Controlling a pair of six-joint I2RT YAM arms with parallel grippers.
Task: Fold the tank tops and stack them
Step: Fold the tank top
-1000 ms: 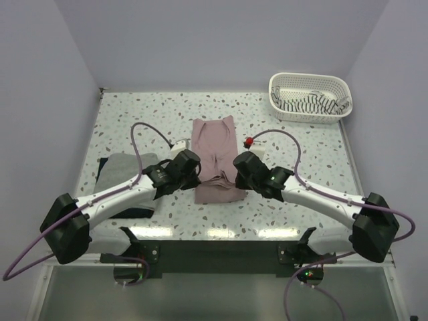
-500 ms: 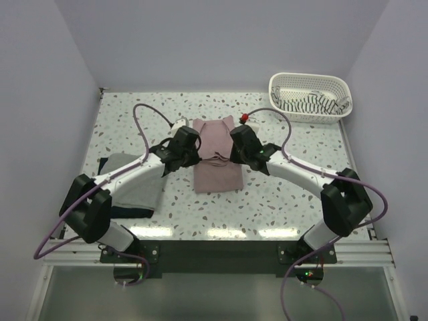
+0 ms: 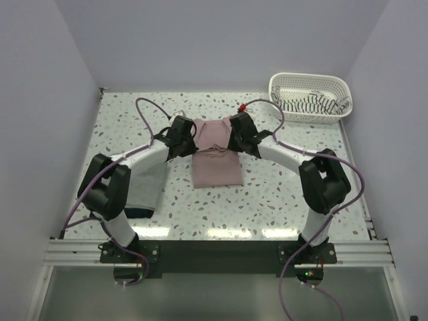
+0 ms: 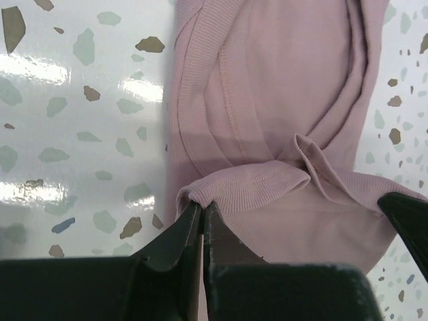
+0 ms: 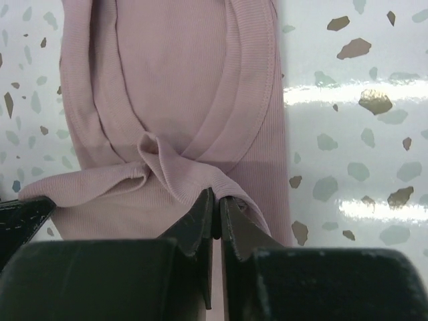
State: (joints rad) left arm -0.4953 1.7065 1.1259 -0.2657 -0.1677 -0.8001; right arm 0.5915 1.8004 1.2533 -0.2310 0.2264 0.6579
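Our two arms arch from the near edge and meet over mid-table. The left gripper [image 4: 202, 203] is clenched on a ribbed edge of the pink tank top [image 3: 216, 168], and the right gripper [image 5: 216, 195] pinches it likewise. Nearer left, the grey top [image 3: 144, 188] hides most of a dark top [image 3: 137, 212]. The left arm also crosses the grey top. In the far basket [image 3: 311, 77], the striped top [image 3: 306, 103] shows only partly.

a white lattice basket [image 3: 309, 118] sits in the far right corner of the surface [image 3: 284, 184], glossy white terrazzo flecked with grey, brown and greenish chips and streaked with light glare. pale lilac walls [image 3: 214, 40] close it on three sides.
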